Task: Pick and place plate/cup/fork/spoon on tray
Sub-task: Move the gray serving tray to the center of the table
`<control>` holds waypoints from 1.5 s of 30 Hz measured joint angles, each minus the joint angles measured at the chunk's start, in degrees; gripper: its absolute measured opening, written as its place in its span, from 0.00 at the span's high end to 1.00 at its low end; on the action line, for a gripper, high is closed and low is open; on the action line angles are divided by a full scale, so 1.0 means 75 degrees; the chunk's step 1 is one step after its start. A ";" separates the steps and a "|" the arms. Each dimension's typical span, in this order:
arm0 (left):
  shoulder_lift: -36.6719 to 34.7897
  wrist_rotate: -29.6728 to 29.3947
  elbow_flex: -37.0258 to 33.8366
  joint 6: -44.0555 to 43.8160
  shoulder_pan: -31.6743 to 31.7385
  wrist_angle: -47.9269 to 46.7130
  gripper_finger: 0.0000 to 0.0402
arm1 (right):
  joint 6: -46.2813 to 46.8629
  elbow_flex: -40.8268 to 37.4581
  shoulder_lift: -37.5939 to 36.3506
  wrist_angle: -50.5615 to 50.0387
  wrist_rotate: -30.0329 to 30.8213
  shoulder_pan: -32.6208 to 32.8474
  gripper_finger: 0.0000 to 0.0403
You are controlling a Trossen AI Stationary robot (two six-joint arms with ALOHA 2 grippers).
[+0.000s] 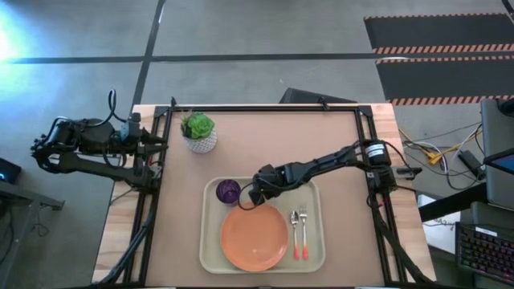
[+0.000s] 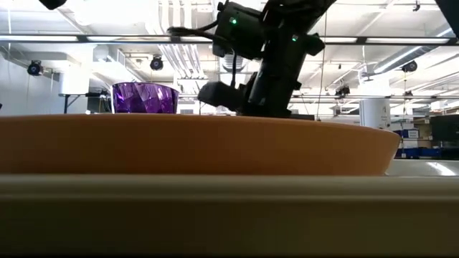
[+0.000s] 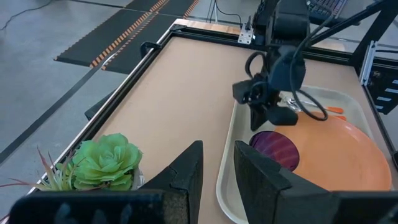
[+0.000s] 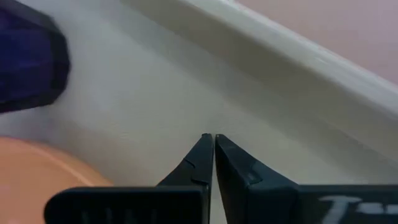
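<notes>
All four pieces sit inside the tray (image 1: 315, 255) now: the plate (image 1: 254, 238) fills the middle, the fork (image 1: 304, 231) and spoon (image 1: 295, 230) lie side by side just right of it, and the cup (image 1: 227, 191) stands in the far left corner where bare floor is left beside the plate. My right gripper (image 4: 213, 140) hovers low over the tray floor with its fingers pressed together on nothing. The cup stands just beside its tips and apart from them, while my left gripper (image 3: 217, 168) waits partly parted, empty, off the table's left edge near the potted plant (image 1: 198, 132).
</notes>
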 joint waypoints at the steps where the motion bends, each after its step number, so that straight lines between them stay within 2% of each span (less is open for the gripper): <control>1: 0.0000 0.0000 0.0000 0.0000 0.0000 0.0000 0.82 | 0.0001 0.0017 0.0087 0.0067 -0.0034 -0.0007 0.98; 7: 0.0000 0.0000 0.0000 -0.0012 0.0002 0.0000 0.82 | -0.0103 0.0017 0.0289 0.0105 -0.0015 -0.0118 0.98; 17: 0.0000 0.0002 0.0000 -0.0026 -0.0001 0.0001 0.82 | -0.0753 0.0000 0.0137 0.0125 0.0664 -0.0724 0.98; 25: 0.0000 0.0045 0.0000 -0.0026 -0.0001 0.0002 0.82 | -0.1050 0.0000 0.0137 0.0073 0.0632 -0.0875 0.98; 45: 0.0000 0.0060 0.0000 -0.0019 0.0000 0.0000 0.82 | -0.0966 -0.0198 0.0134 0.0006 0.1191 -0.1275 0.98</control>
